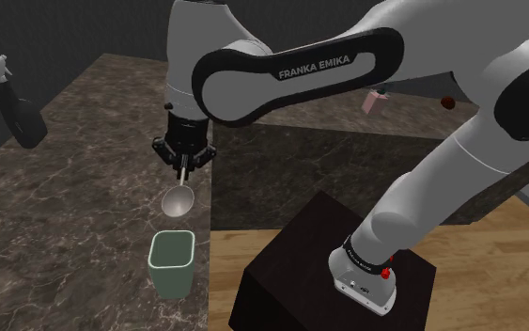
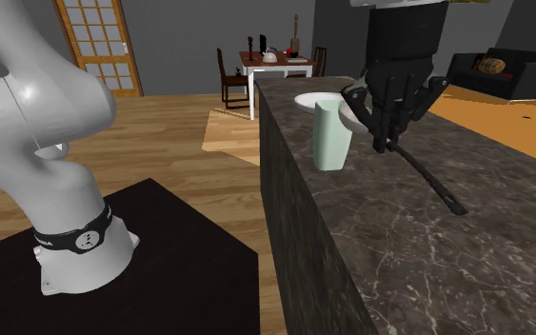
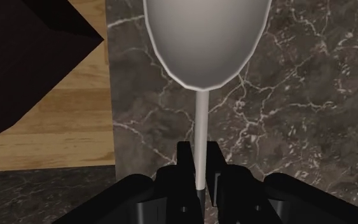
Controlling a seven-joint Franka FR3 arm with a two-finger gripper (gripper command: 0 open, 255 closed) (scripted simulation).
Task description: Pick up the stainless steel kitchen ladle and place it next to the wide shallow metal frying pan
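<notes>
Where the arm's (image 1: 290, 70) broad dark-edged link crosses the shoulder view, white capitals on it read FRANKA EMIKA. The dark band round its base carries small pale marks that I cannot read from here.

From the black stand (image 1: 290, 273) the arm climbs steeply, folds over at the top and reaches toward the shoulder view's left, and the wrist turns down so that the tool (image 1: 186, 167) points at the dark marbled worktop (image 1: 93, 207) close to its edge. In the second exterior view the tool (image 2: 385, 143) hangs over the worktop (image 2: 427, 266) just beside a pale green cup (image 2: 330, 143), with the arm's white base on the stand (image 2: 161, 276) at that view's lower left.

The tool is closed on the ladle (image 1: 178, 199), gripping the handle partway along, and the pale grey bowl hangs below it. In the wrist view the two black fingers (image 3: 184, 162) pinch the slim handle between them at the tool (image 3: 199, 159). The ladle's (image 3: 206, 44) rounded bowl sits ahead of them over the worktop (image 3: 285, 102), near the edge where the wooden floor (image 3: 75, 114) begins. Whether the bowl touches the stone I cannot tell.

In the shoulder view the cup (image 1: 171, 263) stands near the ladle's bowl, by the same edge. A dark bottle (image 1: 18, 113) with a pale top leans at that view's far left.
</notes>
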